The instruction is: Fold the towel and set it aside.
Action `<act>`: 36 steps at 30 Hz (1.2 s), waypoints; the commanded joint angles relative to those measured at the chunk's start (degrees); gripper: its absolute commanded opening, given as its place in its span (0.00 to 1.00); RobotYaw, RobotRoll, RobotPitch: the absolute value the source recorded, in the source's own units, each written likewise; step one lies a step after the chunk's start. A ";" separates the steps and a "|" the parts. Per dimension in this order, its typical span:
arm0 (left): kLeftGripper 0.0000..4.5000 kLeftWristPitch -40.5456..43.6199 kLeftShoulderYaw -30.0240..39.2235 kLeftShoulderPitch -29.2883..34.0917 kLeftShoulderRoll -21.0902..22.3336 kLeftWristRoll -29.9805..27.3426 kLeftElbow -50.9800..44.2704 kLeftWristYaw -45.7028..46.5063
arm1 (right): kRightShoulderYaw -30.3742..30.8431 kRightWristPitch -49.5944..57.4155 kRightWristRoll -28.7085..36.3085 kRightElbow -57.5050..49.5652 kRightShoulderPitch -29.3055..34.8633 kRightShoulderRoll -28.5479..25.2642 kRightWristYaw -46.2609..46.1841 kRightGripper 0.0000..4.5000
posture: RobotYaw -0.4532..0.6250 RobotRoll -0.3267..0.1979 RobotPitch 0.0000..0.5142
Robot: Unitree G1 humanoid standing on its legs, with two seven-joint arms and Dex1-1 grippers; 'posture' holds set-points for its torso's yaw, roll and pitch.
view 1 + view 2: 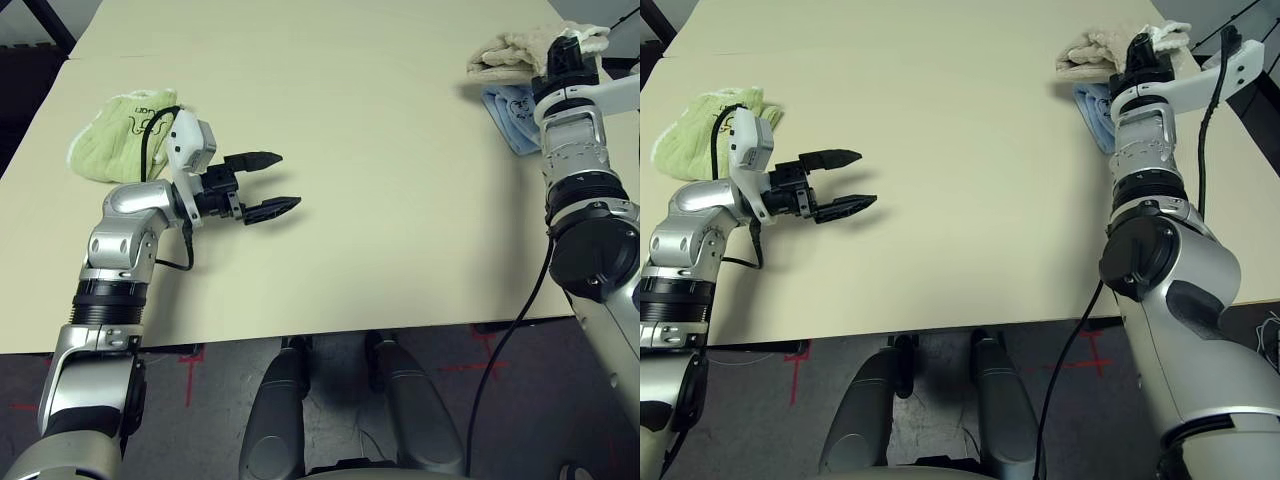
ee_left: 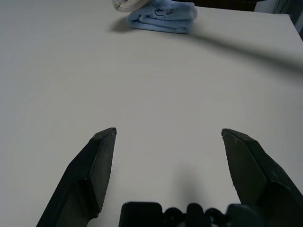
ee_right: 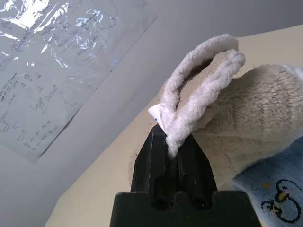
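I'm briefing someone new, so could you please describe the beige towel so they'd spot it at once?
Look to the far right corner of the table. There the right tool is shut on a folded beige towel lying partly over a light blue towel. It is fluffy, tan, white-trimmed; the green towel lies far left.

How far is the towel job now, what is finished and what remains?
Done: the towel looks folded and lies on the blue towel at the table's far right. In hand: the right tool is shut on its white edge. Left: release it. The left tool is open and empty.
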 commanded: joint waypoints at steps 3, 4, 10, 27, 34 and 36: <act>1.00 -0.67 0.27 0.07 -0.12 0.03 -0.74 0.00 | -0.29 -1.74 -0.54 0.83 -0.93 -2.24 -0.15 0.00 | 0.40 0.62 0.44; 1.00 -0.67 0.25 0.05 -0.12 0.01 -0.72 -0.03 | -0.35 -1.77 -0.55 0.86 -1.06 -2.55 -0.07 0.00 | 0.40 0.62 0.44; 1.00 -0.55 0.21 0.35 0.00 -0.07 -0.82 -0.20 | 0.18 -2.82 -1.76 1.35 -0.65 -3.94 -1.07 0.00 | 0.41 0.62 0.45; 1.00 1.13 0.50 1.71 1.30 -0.39 -2.90 -0.34 | 1.49 -2.25 -5.49 2.32 6.71 -2.92 -6.91 0.00 | 0.42 0.62 0.46; 1.00 0.61 -0.02 0.57 1.15 0.09 -1.59 -0.77 | 1.17 -0.63 -4.85 1.25 7.79 -3.30 -5.80 0.00 | 0.41 0.62 0.44; 1.00 0.33 -0.29 0.05 1.03 0.31 -1.09 -1.02 | 1.52 0.66 -5.00 0.96 8.23 -3.40 -5.34 0.00 | 0.40 0.62 0.44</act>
